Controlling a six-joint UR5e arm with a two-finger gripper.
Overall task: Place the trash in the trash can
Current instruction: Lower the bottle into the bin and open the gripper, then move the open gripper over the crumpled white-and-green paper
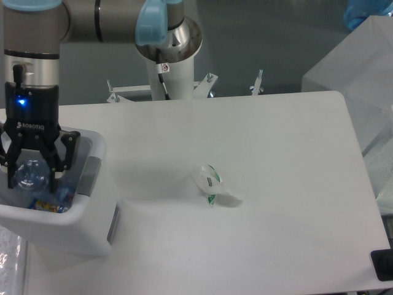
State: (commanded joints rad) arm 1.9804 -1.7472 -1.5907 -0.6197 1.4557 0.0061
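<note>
The white trash can [80, 230] stands at the table's left edge. My gripper [34, 175] hangs over its opening, shut on the crushed clear plastic bottle [29, 174], whose rounded end faces the camera. The bottle's bluish lower part [54, 198] dips below the rim, inside the can. A small crumpled clear wrapper with green marks [214, 184] lies on the table's middle, well to the right of the can and the gripper.
The arm's base column [169, 55] rises behind the table's far edge. A large translucent box [359, 80] stands at the right, and a small black object [382, 265] sits at the front right corner.
</note>
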